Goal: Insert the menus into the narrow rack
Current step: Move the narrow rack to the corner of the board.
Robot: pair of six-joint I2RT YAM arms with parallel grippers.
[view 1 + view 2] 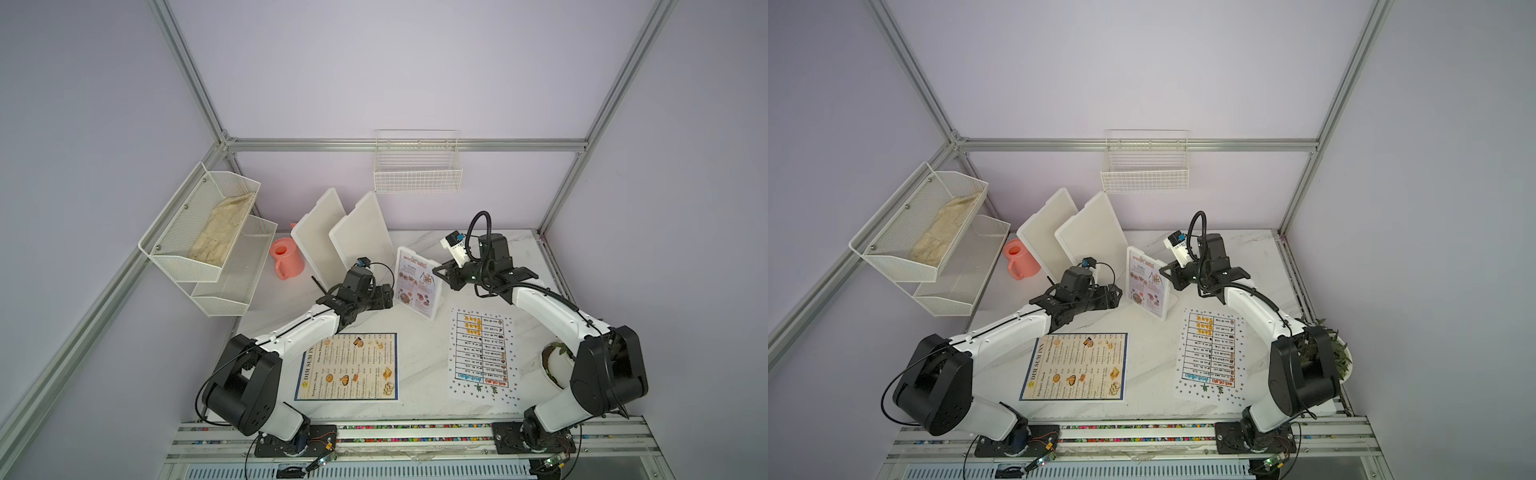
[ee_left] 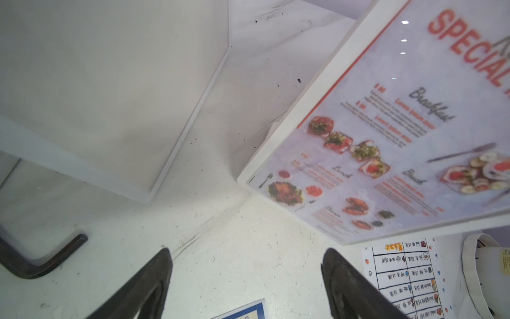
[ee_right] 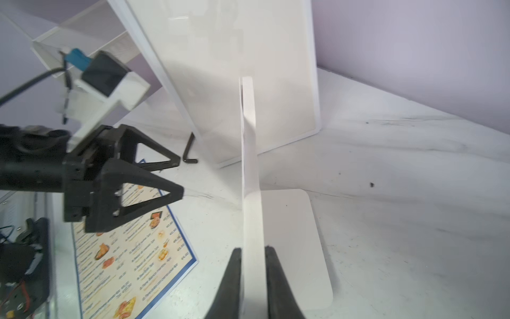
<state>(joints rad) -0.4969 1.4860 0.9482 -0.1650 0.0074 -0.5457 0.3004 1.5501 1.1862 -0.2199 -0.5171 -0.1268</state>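
Ribbed aluminium base rail [image 1: 415, 433] fronts your white marble-look tabletop [image 1: 424, 353], walled in lilac panels [image 1: 374, 62]; left gripper [image 2: 247, 251] gapes empty, right gripper [image 3: 252, 254] pinches the upright, white-framed food-photo Special Menu card [image 1: 417, 286].

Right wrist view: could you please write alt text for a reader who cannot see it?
The right fingers pinch the edge of the upright white card. Nearby are the open left gripper, the Dim Sum menu flat on the table, and a leaning white board.
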